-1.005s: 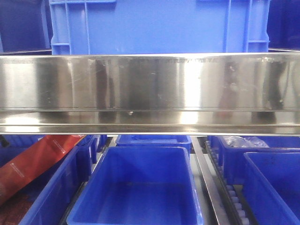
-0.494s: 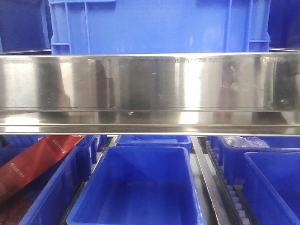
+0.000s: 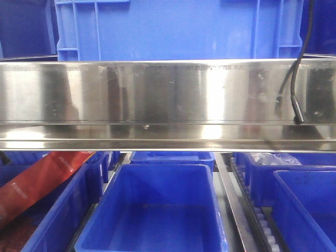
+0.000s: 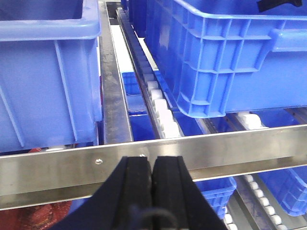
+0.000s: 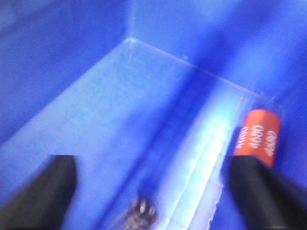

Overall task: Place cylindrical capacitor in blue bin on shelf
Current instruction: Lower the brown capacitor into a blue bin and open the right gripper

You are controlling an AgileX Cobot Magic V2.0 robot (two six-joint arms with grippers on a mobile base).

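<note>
In the right wrist view my right gripper (image 5: 153,164) is open inside a blue bin (image 5: 96,110). Its two dark fingers stand wide apart above the bin floor. Low between them is a small dark blurred thing with silvery glints; neither finger touches it. My left gripper (image 4: 152,160) is shut with nothing in it, just in front of the shelf's steel rail (image 4: 240,143). The front view shows the shelf's wide shiny rail (image 3: 157,100) and neither gripper.
A clear plastic bag with an orange-red labelled part (image 5: 256,136) lies in the same bin by the right finger. A black cable (image 3: 295,84) hangs before the rail. A large blue crate (image 3: 173,26) sits above; open blue bins (image 3: 157,210) and a red packet (image 3: 37,184) below.
A black cable has come into the front view at the upper right, hanging down across the steel rail. The bins and the rail have not moved.
</note>
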